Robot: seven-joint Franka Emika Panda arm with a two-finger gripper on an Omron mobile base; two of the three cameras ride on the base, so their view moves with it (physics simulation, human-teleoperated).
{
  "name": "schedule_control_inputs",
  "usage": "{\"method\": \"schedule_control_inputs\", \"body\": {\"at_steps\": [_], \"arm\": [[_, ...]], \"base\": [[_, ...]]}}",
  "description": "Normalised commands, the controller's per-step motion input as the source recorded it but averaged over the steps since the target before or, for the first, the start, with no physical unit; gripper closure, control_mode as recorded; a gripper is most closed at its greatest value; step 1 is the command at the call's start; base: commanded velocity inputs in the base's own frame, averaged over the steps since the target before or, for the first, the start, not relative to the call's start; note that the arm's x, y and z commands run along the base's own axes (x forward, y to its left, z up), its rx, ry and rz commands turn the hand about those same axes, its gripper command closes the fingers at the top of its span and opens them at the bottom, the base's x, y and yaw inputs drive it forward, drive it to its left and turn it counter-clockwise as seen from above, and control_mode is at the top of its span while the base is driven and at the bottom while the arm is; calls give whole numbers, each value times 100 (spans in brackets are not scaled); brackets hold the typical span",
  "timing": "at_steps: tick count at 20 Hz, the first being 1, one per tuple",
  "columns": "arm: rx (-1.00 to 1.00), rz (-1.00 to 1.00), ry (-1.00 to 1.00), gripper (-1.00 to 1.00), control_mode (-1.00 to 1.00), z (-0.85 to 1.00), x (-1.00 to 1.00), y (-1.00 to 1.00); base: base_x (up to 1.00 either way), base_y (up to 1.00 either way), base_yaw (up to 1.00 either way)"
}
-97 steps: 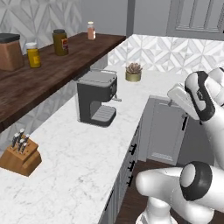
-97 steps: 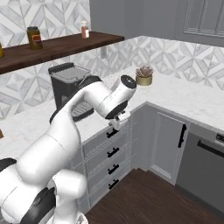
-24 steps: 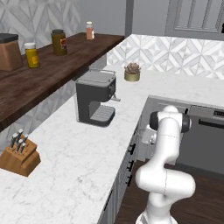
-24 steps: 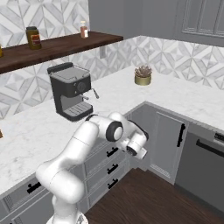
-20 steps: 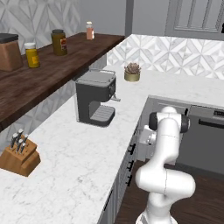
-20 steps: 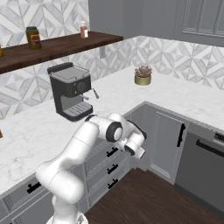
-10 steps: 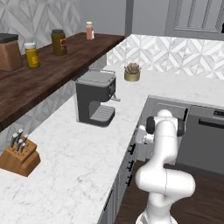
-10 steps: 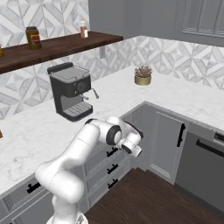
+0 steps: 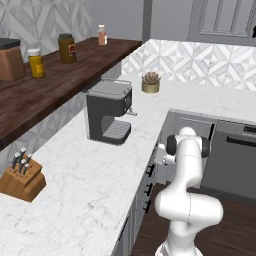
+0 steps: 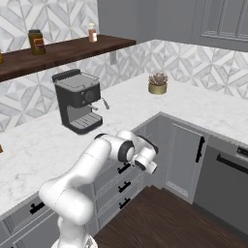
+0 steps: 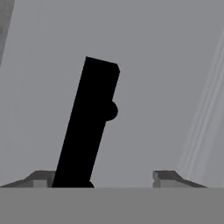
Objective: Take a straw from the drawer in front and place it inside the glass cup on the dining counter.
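I have the white arm's two-finger hand (image 11: 101, 177) pushed up close against the flat grey front panel of the wide grey drawer (image 11: 166, 83), which sits directly ahead of the hand, just under the edge of the white grey-veined marble counter (image 9: 90, 185). In the hand view the drawer's black bar handle (image 11: 89, 122) runs slantwise between the two dark fingertips (image 11: 164, 177). It stands hard by the left tip, with a broad stretch of grey panel between it and the right one. The hand is spread, its fingers set either side of the bar and not pinching it.

In the right base view the arm bends low from its base, and the hand (image 10: 140, 162) meets the top drawer of the cabinet stack at its handle. I cannot tell from there whether a finger touches the bar. The drawer front looks level with the fronts below it, so the drawer reads as closed.

On the counter above and beyond the hand stands a dark grey boxy coffee machine (image 9: 109, 111). Farther off along the same counter is a small spiky plant in a gold-coloured pot (image 9: 150, 83). Well away to the hand's left, a brown wooden knife block (image 9: 21, 176) rests on the marble.
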Motion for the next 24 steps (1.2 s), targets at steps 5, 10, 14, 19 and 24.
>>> {"method": "schedule_control_inputs", "body": {"at_steps": [5,10,14,19,24], "arm": [[-4,-8,0,100,-100,19,-14,3],[-4,-7,0,100,-100,6,-42,-43],[-1,-5,0,100,-100,0,-50,-77],[0,-5,0,100,-100,0,-52,-99],[0,-5,0,100,-100,0,-52,-100]], "base": [[0,0,0],[0,0,0],[0,0,0],[0,0,0],[0,0,0]]}}
